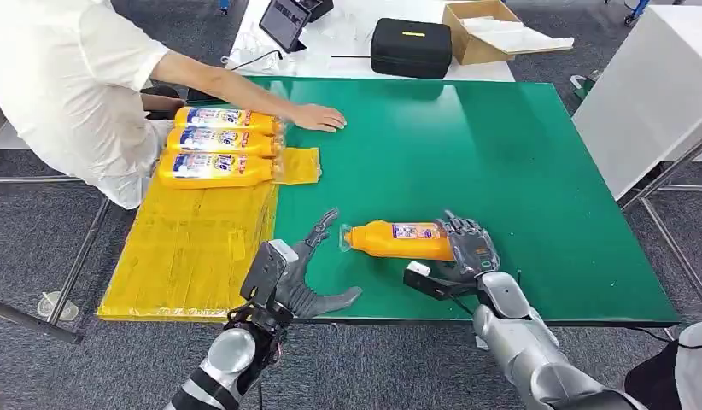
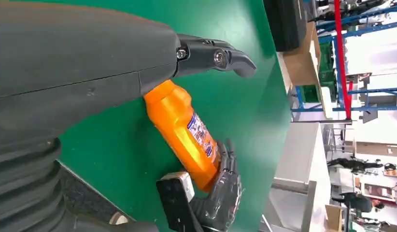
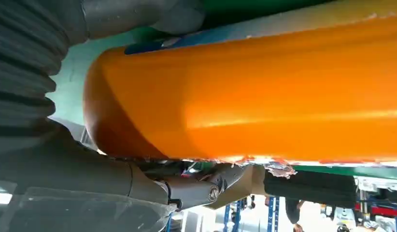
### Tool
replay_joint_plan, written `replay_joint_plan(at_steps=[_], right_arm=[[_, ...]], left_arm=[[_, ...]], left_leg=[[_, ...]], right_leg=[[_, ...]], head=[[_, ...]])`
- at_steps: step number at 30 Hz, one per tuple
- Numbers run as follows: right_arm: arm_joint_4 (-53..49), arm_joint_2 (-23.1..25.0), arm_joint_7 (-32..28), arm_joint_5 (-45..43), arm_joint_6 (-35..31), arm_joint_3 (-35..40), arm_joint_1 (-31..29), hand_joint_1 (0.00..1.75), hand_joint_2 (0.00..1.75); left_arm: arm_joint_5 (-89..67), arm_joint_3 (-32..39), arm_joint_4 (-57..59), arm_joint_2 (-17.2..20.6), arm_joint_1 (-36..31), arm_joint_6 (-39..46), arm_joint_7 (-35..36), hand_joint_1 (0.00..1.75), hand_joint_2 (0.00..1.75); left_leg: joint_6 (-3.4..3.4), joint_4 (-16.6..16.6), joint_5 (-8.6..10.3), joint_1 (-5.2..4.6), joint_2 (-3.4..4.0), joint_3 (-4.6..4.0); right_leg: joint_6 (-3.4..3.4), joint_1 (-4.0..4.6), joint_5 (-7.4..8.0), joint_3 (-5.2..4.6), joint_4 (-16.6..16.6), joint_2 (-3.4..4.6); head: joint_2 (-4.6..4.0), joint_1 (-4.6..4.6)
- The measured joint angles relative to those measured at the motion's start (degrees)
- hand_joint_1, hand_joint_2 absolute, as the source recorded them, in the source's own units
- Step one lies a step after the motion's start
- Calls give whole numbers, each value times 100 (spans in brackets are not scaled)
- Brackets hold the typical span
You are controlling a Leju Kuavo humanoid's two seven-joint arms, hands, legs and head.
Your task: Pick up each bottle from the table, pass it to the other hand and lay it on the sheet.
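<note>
An orange bottle (image 1: 394, 239) with a blue-and-white label lies level near the table's front edge, cap pointing to my left. My right hand (image 1: 469, 243) grips its base end; in the right wrist view the bottle (image 3: 259, 96) sits against that hand (image 3: 66, 159). My left hand (image 1: 301, 273) is open with fingers spread, just short of the cap and not touching it. The left wrist view shows the bottle (image 2: 187, 133) beyond my left fingers (image 2: 211, 55), with the right hand (image 2: 220, 193) around its far end. Three more orange bottles (image 1: 215, 141) lie side by side on the yellow sheet (image 1: 194, 248).
A person in white leans in from the left, one hand (image 1: 318, 117) resting on the green table (image 1: 518, 154) beside the laid bottles. Behind the table stand a black case (image 1: 411, 47), a cardboard box (image 1: 484, 30) and a tablet (image 1: 285, 21). A white cabinet (image 1: 646, 94) stands at the right.
</note>
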Motion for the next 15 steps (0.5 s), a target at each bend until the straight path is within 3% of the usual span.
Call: replay_joint_plan(at_steps=[15], right_arm=[[13,-17,-557,-765,205,-326,15,175,175]], left_arm=[[63,0,0,35,-13,0,4,0,175]], left_leg=[[-1,0,-1,0,1,10]], right_leg=[[0,1,0,8,0,0]], head=[[0,-2]])
